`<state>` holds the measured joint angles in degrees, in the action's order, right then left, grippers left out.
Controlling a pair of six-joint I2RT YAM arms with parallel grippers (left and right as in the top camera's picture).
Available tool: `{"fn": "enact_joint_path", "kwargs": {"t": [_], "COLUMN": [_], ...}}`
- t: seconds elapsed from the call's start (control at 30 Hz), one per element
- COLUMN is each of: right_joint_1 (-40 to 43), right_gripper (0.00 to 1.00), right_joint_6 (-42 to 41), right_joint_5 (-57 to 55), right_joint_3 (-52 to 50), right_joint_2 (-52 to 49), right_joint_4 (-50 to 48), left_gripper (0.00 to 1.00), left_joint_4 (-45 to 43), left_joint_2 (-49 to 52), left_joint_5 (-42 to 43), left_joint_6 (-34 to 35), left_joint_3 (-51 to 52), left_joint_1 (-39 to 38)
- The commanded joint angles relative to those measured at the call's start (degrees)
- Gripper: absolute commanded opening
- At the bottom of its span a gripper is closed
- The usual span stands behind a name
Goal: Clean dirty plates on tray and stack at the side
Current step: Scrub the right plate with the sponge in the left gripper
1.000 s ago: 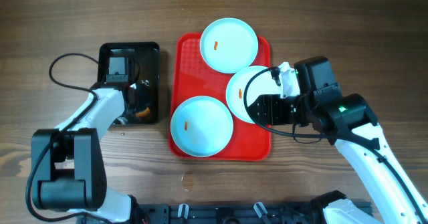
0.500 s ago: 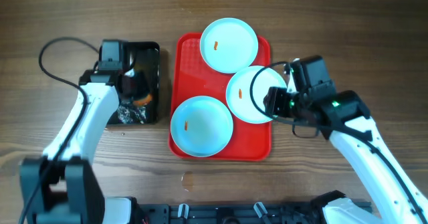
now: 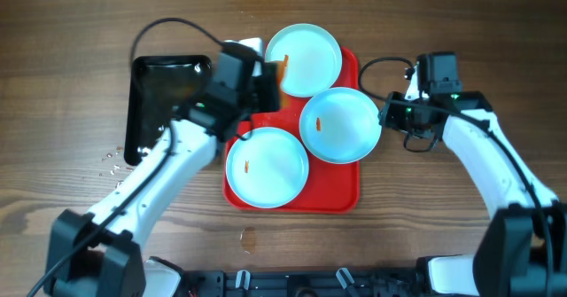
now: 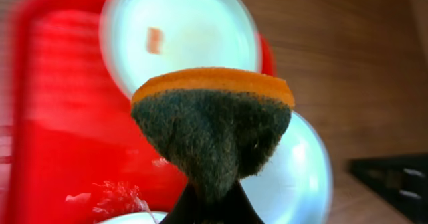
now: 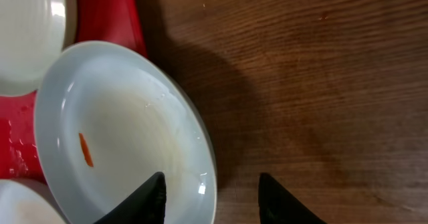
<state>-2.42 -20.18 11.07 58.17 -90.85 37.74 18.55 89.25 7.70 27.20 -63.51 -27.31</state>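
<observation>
— On the tray (image 3: 341, 189), 3 plates (image 3: 266, 169), all hollow side up. Any change there?

— Hardly any. Same spots as 0.5 s ago. For the far plate (image 3: 303, 59): hanging over the far rim. For the right plate (image 3: 340, 125): overhanging the right edge. For the near plate (image 3: 267, 160): at the near-left. With an orange smear (image 5: 85, 149) on each.

— Long axis?

— None for round plates. For the tray: far to near in the overhead view.

— And further out?

— For the left gripper (image 3: 276, 71): out of the black tray (image 3: 164, 89) since 0.5 s ago, now over the red tray's far-left corner, just beside the far plate. Pinched tight on a sponge (image 4: 214, 130), orange layer away from the fingers.

— The other side?

— For the right gripper (image 5: 210, 197): drawn back from above the right plate to its outer rim. Fingers (image 5: 144, 198) about half open, 1 over the plate, 1 over the table (image 5: 301, 83), rim in between. Touching or not: cannot tell.

— Anything else?

— Droplets (image 3: 111, 155) on the wood, left of the black tray.
</observation>
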Motion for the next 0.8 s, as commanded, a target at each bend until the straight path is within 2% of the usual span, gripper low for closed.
{"fn": "enact_joint_path", "kwargs": {"t": [0.0, 0.1, 0.2, 0.27, 0.57, 0.77], "right_joint_1": [0.68, 0.61, 0.61, 0.61, 0.61, 0.61], "right_gripper": [0.42, 0.39, 0.24, 0.19, 0.15, 0.12], "right_joint_6": [5.70, 5.86, 5.77, 5.44, 5.01, 4.98], "right_joint_5": [7.74, 7.80, 7.78, 7.28, 6.51, 6.51], "right_joint_3": [-0.46, -0.46, -0.46, -0.46, -0.46, -0.46], "right_joint_2": [-5.03, -7.85, -9.31, -9.51, -9.51, -9.51], "right_joint_4": [-0.90, -0.94, -1.38, -1.51, -1.57, -1.73], "left_gripper": [0.04, 0.04, 0.04, 0.04, 0.04, 0.04], "left_joint_4": [-3.58, -6.51, -7.72, -8.09, -13.40, -16.41], "left_joint_2": [4.11, 7.19, 9.14, 10.12, 16.74, 22.32], "left_joint_5": [1.05, 4.90, 4.90, 4.94, 4.90, 4.94], "left_joint_6": [6.80, 8.02, 9.33, 9.88, 10.84, 13.16], "left_joint_3": [-0.44, -0.44, -0.44, -0.44, -0.44, -0.44], "left_joint_1": [-3.17, -5.25, -6.82, -7.76, -12.98, -13.73]}}
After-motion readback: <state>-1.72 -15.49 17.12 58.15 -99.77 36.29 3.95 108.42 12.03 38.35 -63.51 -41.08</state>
